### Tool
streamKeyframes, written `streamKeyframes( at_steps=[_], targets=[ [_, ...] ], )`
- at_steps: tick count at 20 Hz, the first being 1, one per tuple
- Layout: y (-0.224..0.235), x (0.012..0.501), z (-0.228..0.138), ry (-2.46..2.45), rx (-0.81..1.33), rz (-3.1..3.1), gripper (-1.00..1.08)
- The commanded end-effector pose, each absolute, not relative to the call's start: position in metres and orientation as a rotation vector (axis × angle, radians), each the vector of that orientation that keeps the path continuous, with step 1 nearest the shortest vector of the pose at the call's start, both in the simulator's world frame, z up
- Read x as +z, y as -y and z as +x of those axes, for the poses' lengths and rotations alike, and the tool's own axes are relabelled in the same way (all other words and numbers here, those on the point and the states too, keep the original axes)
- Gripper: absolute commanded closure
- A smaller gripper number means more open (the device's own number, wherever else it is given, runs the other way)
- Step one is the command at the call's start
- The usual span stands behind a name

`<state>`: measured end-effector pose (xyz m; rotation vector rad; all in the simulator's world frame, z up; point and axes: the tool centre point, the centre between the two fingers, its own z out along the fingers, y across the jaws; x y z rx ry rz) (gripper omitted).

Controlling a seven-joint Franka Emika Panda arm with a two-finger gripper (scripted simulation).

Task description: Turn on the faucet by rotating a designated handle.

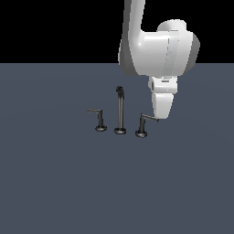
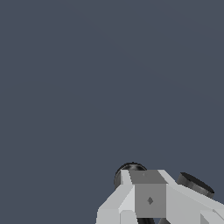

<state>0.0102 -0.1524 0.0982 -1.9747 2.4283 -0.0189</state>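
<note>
Exterior view: the faucet (image 1: 120,111) stands on a grey floor (image 1: 55,183), spout post in the middle; the handle (image 1: 145,124) is on the exterior view's right, its lever tip touching the gripper (image 1: 160,118). Jaw state cannot be told. Wrist view: gripper (image 2: 151,199) body over two dark round parts; jaws hidden.

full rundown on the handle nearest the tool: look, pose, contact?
The handle is a short L-shaped piece of dark metal: a thin upright stem on a small round base, with a lever arm of the same dark metal running from the stem top toward the exterior view's right. It stands on the grey floor, on the exterior view's right of the tall spout post. The tool sits at the lever's tip, apparently touching it; whether it grips the lever cannot be told.
</note>
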Motion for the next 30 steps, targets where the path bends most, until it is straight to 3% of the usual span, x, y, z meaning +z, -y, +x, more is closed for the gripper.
streamKeyframes(
  at_steps=[1, 11, 13, 23, 25, 30],
  targets=[
    [0.148, 0.098, 0.000, -2.432, -0.007, -1.979, 1.08],
    [0.136, 0.098, -0.033, -2.441, -0.001, -1.977, 1.08],
    [0.144, 0.098, -0.028, -2.448, -0.011, -1.964, 1.08],
    [0.094, 0.098, -0.044, -2.442, -0.001, -1.976, 1.08],
    [0.117, 0.098, -0.044, -2.473, -0.014, -1.938, 1.08],
    [0.085, 0.098, -0.032, -2.458, -0.007, -1.957, 1.08]
  ],
)
